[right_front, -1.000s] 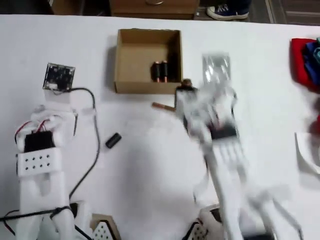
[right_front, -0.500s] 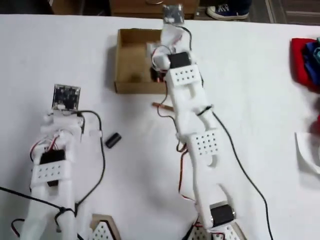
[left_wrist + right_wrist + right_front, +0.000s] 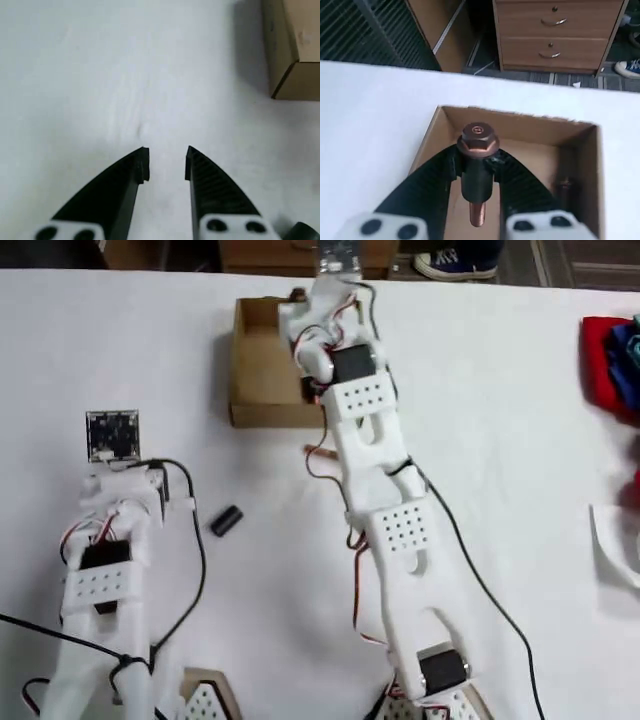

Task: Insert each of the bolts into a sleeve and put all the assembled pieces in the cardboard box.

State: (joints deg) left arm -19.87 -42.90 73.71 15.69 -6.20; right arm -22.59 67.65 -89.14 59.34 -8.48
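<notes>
My right gripper is shut on an assembled piece, a black sleeve with a copper bolt through it, flanged head up. It hangs over the open cardboard box. Another assembled piece lies inside the box by one wall. In the high view the right arm stretches over the box, its gripper above the far part. A loose black sleeve lies on the table, and a loose copper bolt pokes out from under the right arm. My left gripper is open over bare table.
A corner of the box stands some way beyond the left gripper. A red cloth and a white object lie at the table's right edge. A wooden chest of drawers stands past the table.
The right arm swung from beside the box to over it, carrying the assembled piece, then moved farther across the box. The left arm drew back a little and shifted sideways.
</notes>
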